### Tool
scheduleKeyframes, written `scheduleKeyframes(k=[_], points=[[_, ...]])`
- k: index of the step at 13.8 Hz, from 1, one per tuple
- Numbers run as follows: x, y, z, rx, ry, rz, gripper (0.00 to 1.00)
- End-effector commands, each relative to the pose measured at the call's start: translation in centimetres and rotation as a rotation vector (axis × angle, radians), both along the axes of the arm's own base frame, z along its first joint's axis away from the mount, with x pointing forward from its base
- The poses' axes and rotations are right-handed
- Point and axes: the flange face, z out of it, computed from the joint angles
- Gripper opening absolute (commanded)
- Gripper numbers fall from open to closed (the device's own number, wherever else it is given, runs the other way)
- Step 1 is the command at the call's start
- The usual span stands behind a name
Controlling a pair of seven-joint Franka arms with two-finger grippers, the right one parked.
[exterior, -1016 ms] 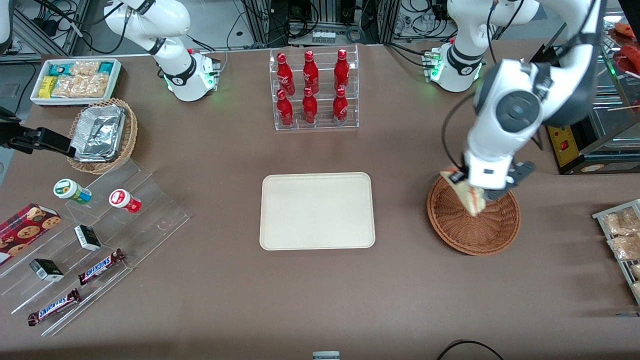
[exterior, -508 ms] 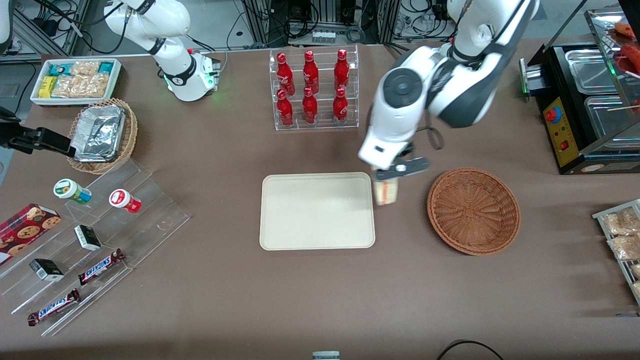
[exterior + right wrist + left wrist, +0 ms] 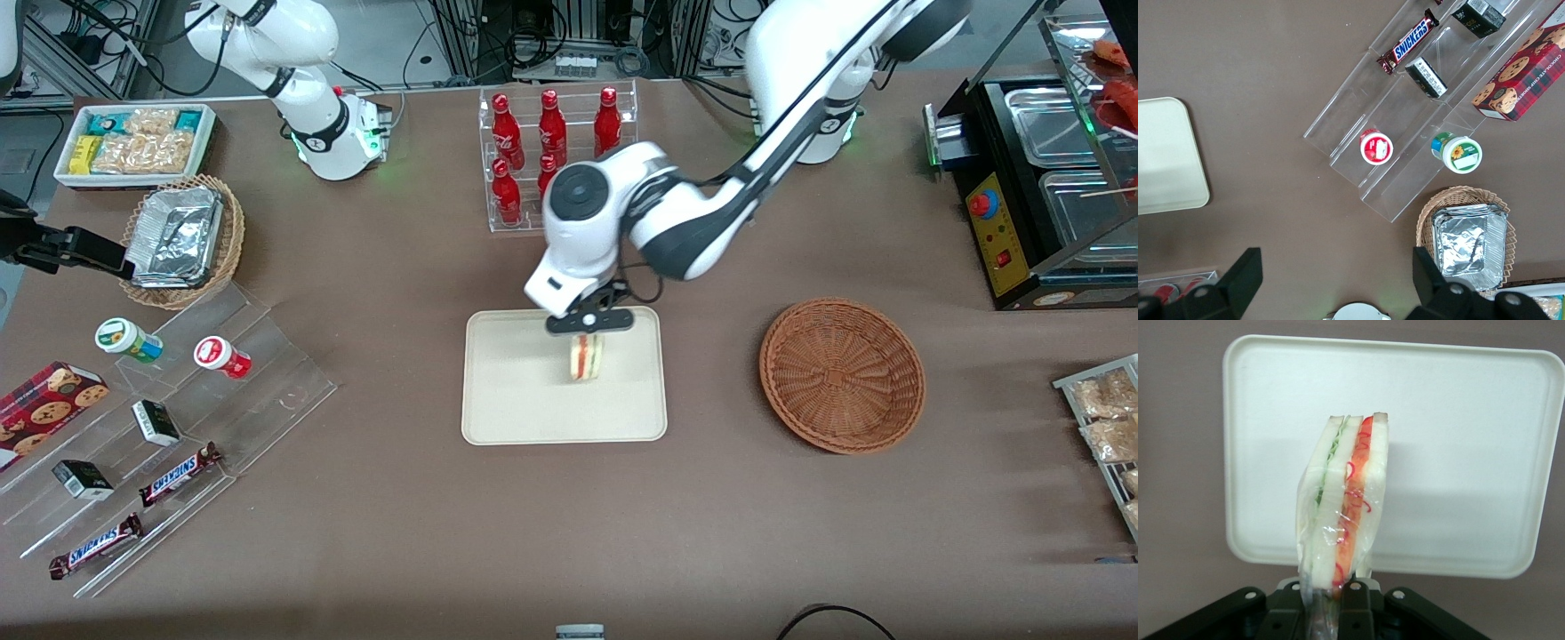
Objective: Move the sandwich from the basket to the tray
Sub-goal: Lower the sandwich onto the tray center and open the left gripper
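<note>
My left gripper (image 3: 589, 331) is shut on the sandwich (image 3: 586, 357), a plastic-wrapped wedge of pale bread with red and green filling, and holds it above the cream tray (image 3: 507, 391). In the left wrist view the sandwich (image 3: 1345, 500) hangs from the gripper (image 3: 1331, 613) over the tray (image 3: 1458, 440), its cut edge showing. The reddish-brown wicker basket (image 3: 842, 375) sits beside the tray toward the working arm's end of the table, with nothing in it.
A clear rack of red bottles (image 3: 556, 160) stands farther from the front camera than the tray. A tan basket with foil containers (image 3: 182, 240), a white bin of snacks (image 3: 133, 142) and a clear stepped stand with snacks (image 3: 160, 427) lie toward the parked arm's end.
My gripper has carried the sandwich down and sideways toward the parked arm's end, from over the basket to over the tray. The basket now holds nothing.
</note>
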Motion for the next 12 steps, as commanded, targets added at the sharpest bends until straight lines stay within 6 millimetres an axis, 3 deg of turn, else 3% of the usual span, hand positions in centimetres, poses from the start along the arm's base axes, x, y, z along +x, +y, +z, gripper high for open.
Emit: scheduleKeyframes(k=[1,4,6,7,12], points=[[2.0,-2.4,-2.6,0.000,-0.025,0.030,0.00],[2.9,-3.1,-4.9,-0.046,-0.058,0.040,0.00],[4.1,-2.5,-6.2,-0.055,-0.079,0.063,0.00],[3.2,-3.3,-6.5,-0.052,-0.078,0.049,0.00],[3.7,-3.9,-8.4,-0.041,-0.100,0.076,0.00]])
